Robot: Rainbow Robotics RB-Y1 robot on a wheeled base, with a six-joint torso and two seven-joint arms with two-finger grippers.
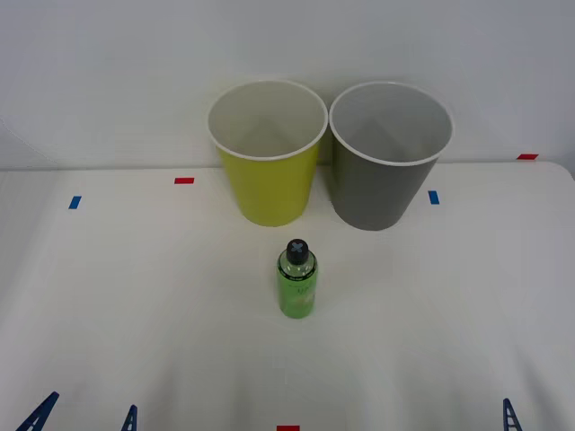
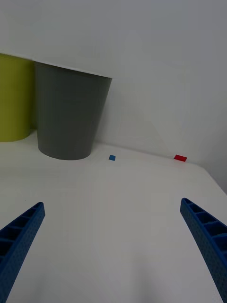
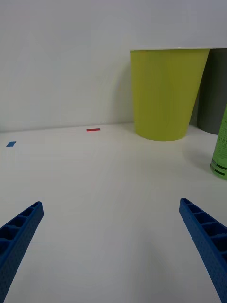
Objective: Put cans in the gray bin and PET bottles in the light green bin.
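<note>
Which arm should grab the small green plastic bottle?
Left, probably. The left hand already has the small green plastic bottle at its view's edge, and the yellow-green plastic bin sits on its side. The right hand faces the gray plastic bin. Both are open.

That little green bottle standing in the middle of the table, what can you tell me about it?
The bottle is small, of clear green plastic, with a bright green label around its body and a black screw cap, closed. It stands upright on the white table, by itself, in front of the light green bin and the gray bin, nearer the green one and much shorter than both. Nothing touches it but the table. Whether it holds liquid cannot be told.
</note>
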